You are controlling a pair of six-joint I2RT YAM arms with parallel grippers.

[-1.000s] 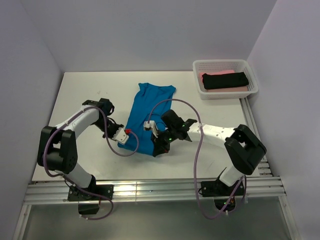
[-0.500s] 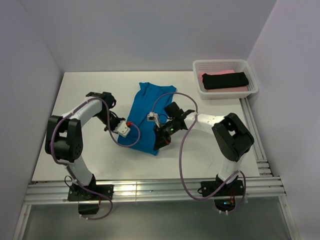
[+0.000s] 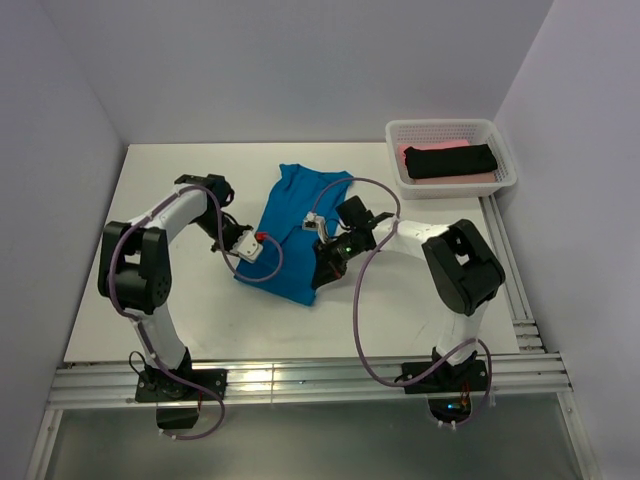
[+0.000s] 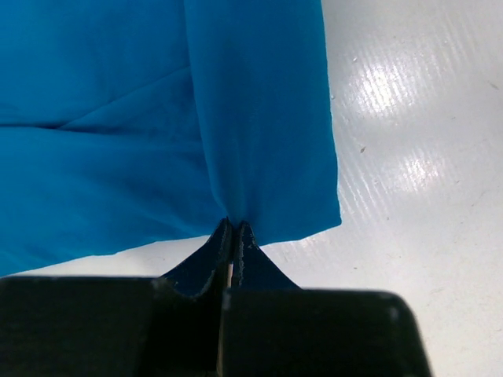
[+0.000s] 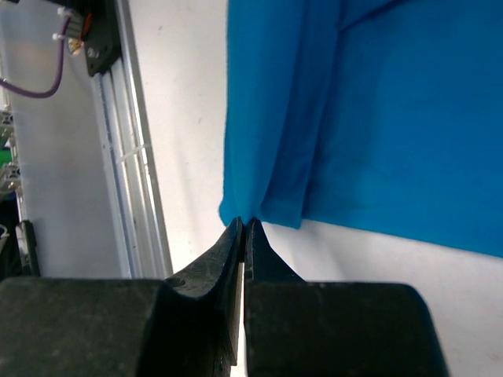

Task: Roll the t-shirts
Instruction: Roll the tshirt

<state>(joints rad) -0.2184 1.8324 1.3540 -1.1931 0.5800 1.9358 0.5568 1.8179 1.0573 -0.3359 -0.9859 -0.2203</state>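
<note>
The turquoise t-shirt [image 3: 293, 215] lies folded lengthwise in the middle of the table. My left gripper [image 3: 266, 241] is shut on its left edge near the near end; in the left wrist view the fingertips pinch the cloth [image 4: 259, 118] at the gripper's tip [image 4: 234, 225]. My right gripper [image 3: 319, 266] is shut on the right edge near the near corner; the right wrist view shows it pinching the cloth [image 5: 377, 118] at the tip [image 5: 244, 222]. A black t-shirt [image 3: 450, 160] lies on a pink one [image 3: 422, 149] in the basket.
The white mesh basket [image 3: 448, 125] stands at the back right corner. Metal rails run along the table's near edge [image 3: 300, 378] and right edge [image 3: 505, 250]. Purple cables loop from both arms over the shirt. White walls close in on three sides.
Both grippers have moved away from the arm bases toward the far side, still pinching the shirt's near end and carrying it over the rest of the shirt.
</note>
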